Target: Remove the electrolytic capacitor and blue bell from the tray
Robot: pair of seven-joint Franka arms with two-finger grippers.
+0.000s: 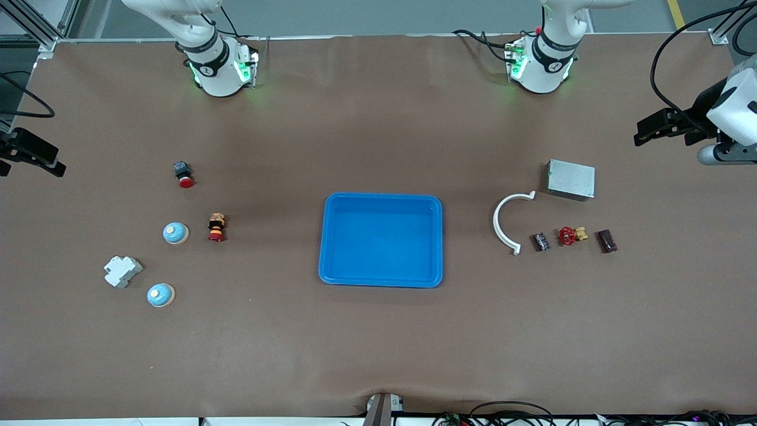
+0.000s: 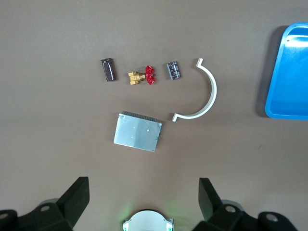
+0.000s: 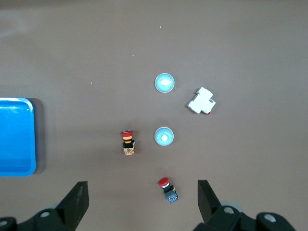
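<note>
While the capacitor lies between the white curved bracket and the red-handled valve toward the left arm's end of the table, two blue bells sit toward the right arm's end, one nearer the front camera beside a white block. The blue tray lies between both groups. The left gripper and right gripper hang high over their groups, jaws spread wide, holding nothing.

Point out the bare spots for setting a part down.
The blue tray holds nothing. Bare table flanks it toward the bells and toward the white arc. Crowded: the row of capacitor, red valve, dark block.
</note>
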